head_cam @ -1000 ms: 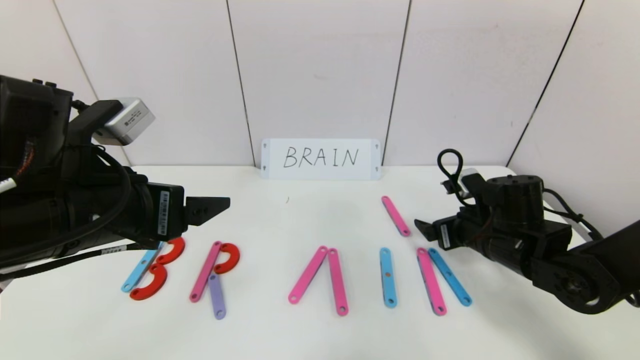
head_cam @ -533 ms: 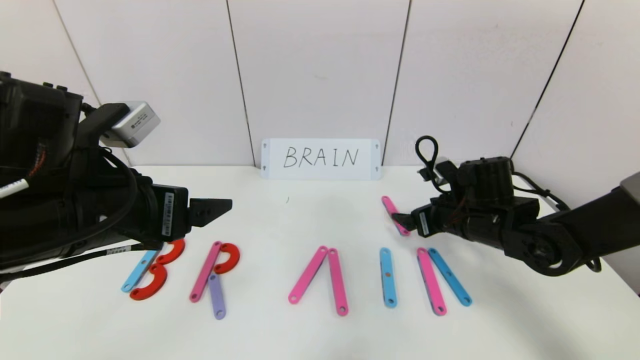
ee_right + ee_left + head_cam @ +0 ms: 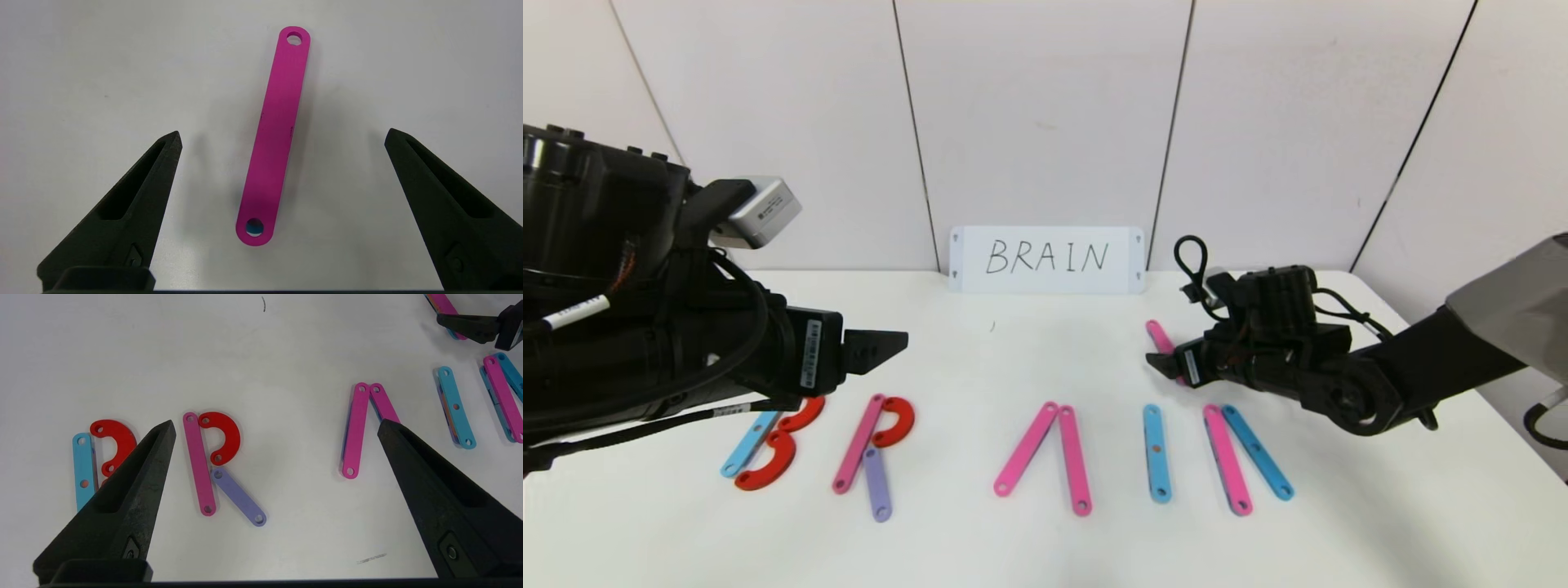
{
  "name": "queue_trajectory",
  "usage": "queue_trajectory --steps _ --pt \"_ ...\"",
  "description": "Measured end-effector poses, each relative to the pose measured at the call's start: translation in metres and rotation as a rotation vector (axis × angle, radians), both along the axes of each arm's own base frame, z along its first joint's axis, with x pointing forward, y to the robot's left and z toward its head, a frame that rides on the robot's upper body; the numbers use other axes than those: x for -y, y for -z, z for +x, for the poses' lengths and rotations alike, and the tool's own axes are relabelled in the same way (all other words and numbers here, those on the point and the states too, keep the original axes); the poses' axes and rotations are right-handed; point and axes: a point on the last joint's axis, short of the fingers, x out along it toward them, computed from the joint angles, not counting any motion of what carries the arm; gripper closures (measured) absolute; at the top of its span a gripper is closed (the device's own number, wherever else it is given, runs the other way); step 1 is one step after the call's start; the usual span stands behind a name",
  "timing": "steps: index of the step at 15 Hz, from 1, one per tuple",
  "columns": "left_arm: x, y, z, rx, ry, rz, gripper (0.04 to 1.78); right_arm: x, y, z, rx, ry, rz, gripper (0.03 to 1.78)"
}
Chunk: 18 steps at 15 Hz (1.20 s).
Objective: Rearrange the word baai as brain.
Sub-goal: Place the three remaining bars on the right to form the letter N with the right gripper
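Note:
The plastic letters lie in a row along the table's front. A blue strip with red curves makes a B (image 3: 768, 445). A pink strip, a red curve and a purple strip make an R (image 3: 874, 449) (image 3: 212, 457). Two pink strips (image 3: 1045, 453) lean together. A single blue strip (image 3: 1156, 453) comes after them, then a pink and a blue strip (image 3: 1245, 457) side by side. Behind these lies a loose pink strip (image 3: 1158, 335) (image 3: 273, 134). My right gripper (image 3: 1164, 363) (image 3: 282, 134) hovers open over it, one finger on each side, without touching. My left gripper (image 3: 894, 339) (image 3: 276, 424) hangs open and empty above the R.
A white card (image 3: 1046, 260) with BRAIN handwritten on it stands against the back wall. The white table (image 3: 1045, 547) ends at the wall panels behind and at its right edge near my right arm.
My right gripper has moved left and back, ending over the loose pink strip. My left arm has drifted slightly right. No piece has moved.

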Motion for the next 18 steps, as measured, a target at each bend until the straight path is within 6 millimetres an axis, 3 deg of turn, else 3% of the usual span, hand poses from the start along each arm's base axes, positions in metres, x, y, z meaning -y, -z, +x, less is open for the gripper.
queue_trajectory --steps 4,6,9,14,18 --pt "0.001 0.003 0.003 -0.010 -0.002 0.007 0.09 -0.002 0.005 0.008 -0.001 0.005 0.001 0.10" --pt "0.002 0.003 0.003 -0.013 -0.001 0.008 0.09 -0.004 0.008 0.011 0.000 0.008 -0.001 0.22" --pt "0.002 0.004 0.004 -0.017 -0.001 0.010 0.09 -0.007 0.015 0.016 -0.008 0.008 -0.004 0.58" --pt "0.003 0.005 0.005 -0.021 -0.001 0.013 0.09 -0.011 0.021 0.019 -0.018 0.002 -0.008 1.42" --pt "0.003 0.006 0.006 -0.023 -0.001 0.014 0.09 -0.013 0.023 0.019 -0.019 0.001 -0.012 1.51"
